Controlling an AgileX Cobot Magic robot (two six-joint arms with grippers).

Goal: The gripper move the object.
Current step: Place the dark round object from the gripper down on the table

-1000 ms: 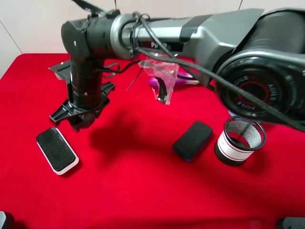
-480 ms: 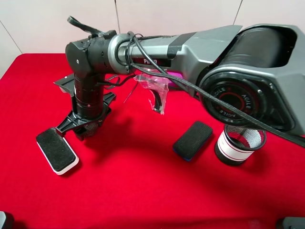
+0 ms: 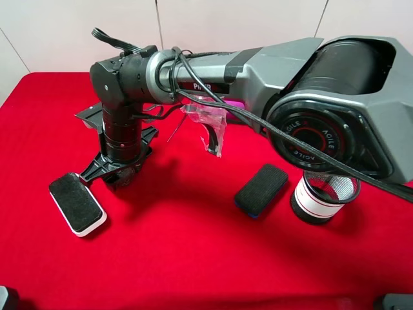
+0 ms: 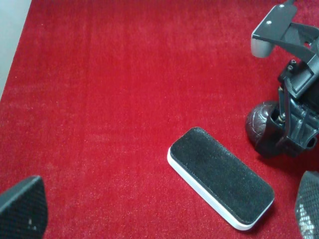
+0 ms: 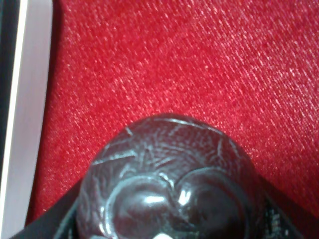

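Note:
The object is a small dark brownish ball [image 3: 122, 175] with pale markings, sitting low on the red cloth at the left. My right gripper [image 3: 120, 169], a black claw on the large grey arm reaching across from the right, stands upright over the ball and is shut on it. The left wrist view shows the ball [image 4: 260, 122] touching the cloth with the claw [image 4: 291, 130] around it. The right wrist view shows the ball [image 5: 169, 174] close up between the fingers. My left gripper [image 4: 165, 206] is open and empty, its fingertips [image 4: 22, 209] wide apart.
A black eraser with a white base [image 3: 77, 203] lies just left of the ball. A black eraser with a blue base [image 3: 261, 188] and a mesh cup [image 3: 322, 194] are at the right. A clear plastic bag [image 3: 206, 119] hangs under the arm; a purple thing [image 3: 233, 103] is mostly hidden.
The right gripper has moved slightly down, with the ball in it, closer to the cloth. The erasers and the cup have not moved.

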